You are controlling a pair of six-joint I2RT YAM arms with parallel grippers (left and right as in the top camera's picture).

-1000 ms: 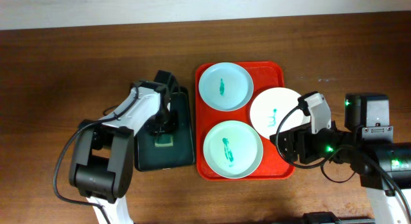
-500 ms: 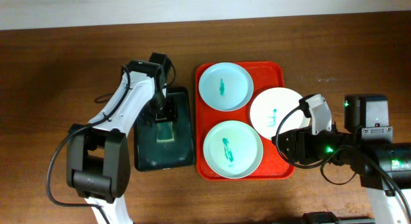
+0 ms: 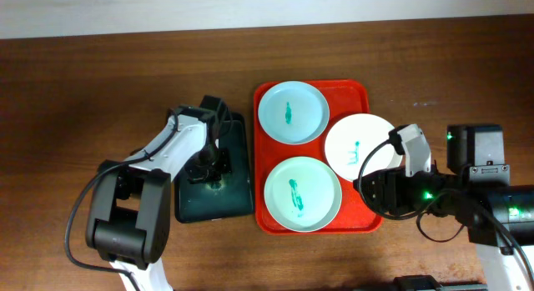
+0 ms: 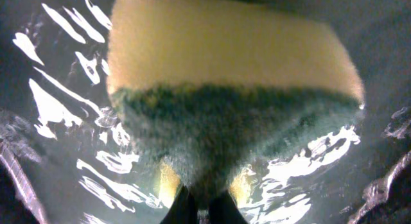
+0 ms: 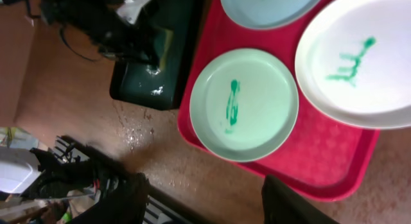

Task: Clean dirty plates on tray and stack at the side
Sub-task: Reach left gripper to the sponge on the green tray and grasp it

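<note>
Three plates lie on the red tray (image 3: 355, 92), each with a teal smear. A mint one (image 3: 291, 112) sits at the back and another mint one (image 3: 302, 193) at the front. The white one (image 3: 359, 146) overhangs the right rim. My right gripper (image 3: 368, 191) hovers open and empty over the tray's front right corner. Its wrist view shows the front mint plate (image 5: 244, 105), the white plate (image 5: 356, 63) and the tray (image 5: 321, 169) beyond the spread fingers (image 5: 289, 208). My left gripper (image 3: 214, 169) is down in the black tray, shut on the yellow-green sponge (image 4: 225, 102).
The black tray (image 3: 238, 199) lies just left of the red tray and holds shiny water (image 4: 58, 108). Water drops mark the wooden table (image 5: 135, 137) in front of it. My right arm's base (image 3: 480, 170) stands at the right edge.
My left gripper moved a little forward at the sponge in the black tray and shut on it. The right gripper and the plates stayed put.
</note>
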